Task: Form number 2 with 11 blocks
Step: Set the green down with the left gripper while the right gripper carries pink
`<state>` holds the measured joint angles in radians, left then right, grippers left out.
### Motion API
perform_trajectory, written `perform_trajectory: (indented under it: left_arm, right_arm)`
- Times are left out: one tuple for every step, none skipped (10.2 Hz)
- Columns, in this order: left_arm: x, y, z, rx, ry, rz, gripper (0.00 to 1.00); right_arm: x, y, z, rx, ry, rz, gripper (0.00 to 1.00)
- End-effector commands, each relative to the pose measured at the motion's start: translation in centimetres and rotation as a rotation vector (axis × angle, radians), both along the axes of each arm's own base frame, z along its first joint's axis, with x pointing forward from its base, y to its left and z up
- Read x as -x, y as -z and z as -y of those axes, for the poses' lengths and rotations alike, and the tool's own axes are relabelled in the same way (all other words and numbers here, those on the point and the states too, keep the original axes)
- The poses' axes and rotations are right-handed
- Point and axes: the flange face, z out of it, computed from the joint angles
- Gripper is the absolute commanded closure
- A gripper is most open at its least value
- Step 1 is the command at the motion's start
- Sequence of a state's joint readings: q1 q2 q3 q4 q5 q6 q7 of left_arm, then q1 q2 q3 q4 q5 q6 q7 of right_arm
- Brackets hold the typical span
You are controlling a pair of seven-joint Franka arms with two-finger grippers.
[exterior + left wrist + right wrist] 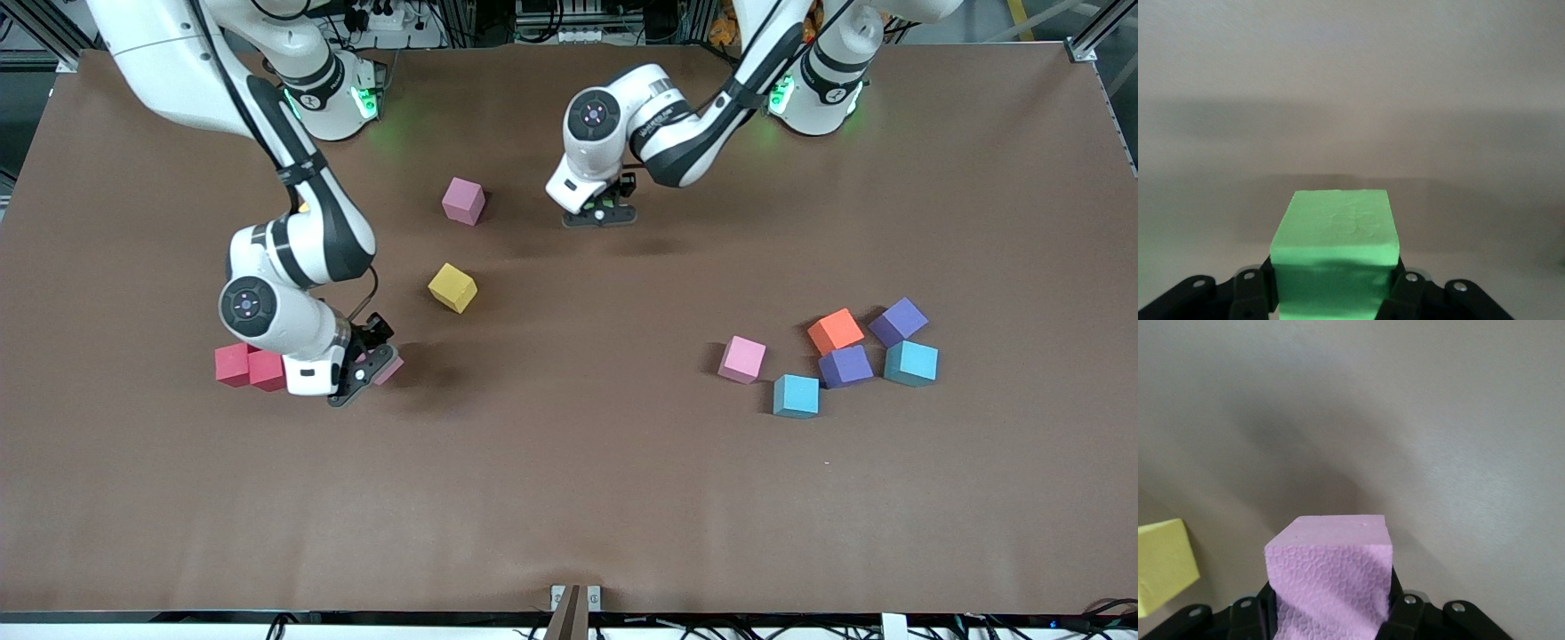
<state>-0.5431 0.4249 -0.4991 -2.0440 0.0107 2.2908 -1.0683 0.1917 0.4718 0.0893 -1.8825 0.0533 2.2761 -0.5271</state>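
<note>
Desk (569,498): flat brown matte sheet, faintly creased.
Blocks: small foam cubes with square faces and soft edges; no digit is laid out.
Left claw (601,213): over the desk's middle, toward the bases; pinching a green cube (1335,257) between its black fingers (1407,293). The cube's top is smooth with a faint dent.
Right claw (363,373): low at the right arm's end of the desk, pinching a pink cube (1331,577) whose front face bears a fine honeycomb grain; in the front view only a pink corner (391,368) shows past the claw.
Red pair (250,366): two red cubes touching side by side, just beside the right claw.
Yellow cube (452,287): turned at an angle, near the right claw and farther from the camera than it.
Mauve cube (463,201): farther from the camera still, between the two claws.
Cluster, left arm's end: pink (742,359), two teal (796,396) (911,363), two purple (845,365) (898,321), one orange (835,331). The orange touches the nearer purple; the pink sits slightly apart.
</note>
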Motion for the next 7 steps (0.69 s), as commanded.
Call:
perform_trajectory:
  left_arm:
    - [1.2, 2.3, 1.5, 0.045, 0.001, -0.008, 1.0]
    - [1.5, 3.0, 1.9, 0.062, 0.0, -0.008, 1.0]
    - [1.9, 3.6, 2.1, 0.061, 0.006, -0.013, 1.0]
    - [2.1, 3.8, 2.1, 0.058, 0.009, -0.017, 1.0]
    - [2.2, 4.2, 2.0, 0.053, 0.009, -0.023, 1.0]
    - [2.4, 4.8, 2.0, 0.046, 0.019, -0.026, 1.0]
    - [2.5, 5.2, 1.9, 0.036, 0.041, -0.016, 0.99]
  right_arm:
    - [0.7, -1.0, -1.0, 0.007, 0.035, -0.007, 0.68]
    - [0.9, -1.1, -1.4, 0.009, 0.042, -0.013, 0.68]
    - [1.1, -1.3, -2.2, 0.01, 0.038, -0.012, 0.69]
    - [1.3, -1.5, -2.9, 0.009, 0.026, -0.009, 0.7]
    - [1.5, -1.5, -3.1, 0.01, 0.021, -0.01, 0.72]
    - [1.7, -1.4, -3.5, 0.011, 0.013, -0.013, 0.72]
    - [2.0, -1.5, -3.9, 0.015, 0.005, -0.029, 0.69]
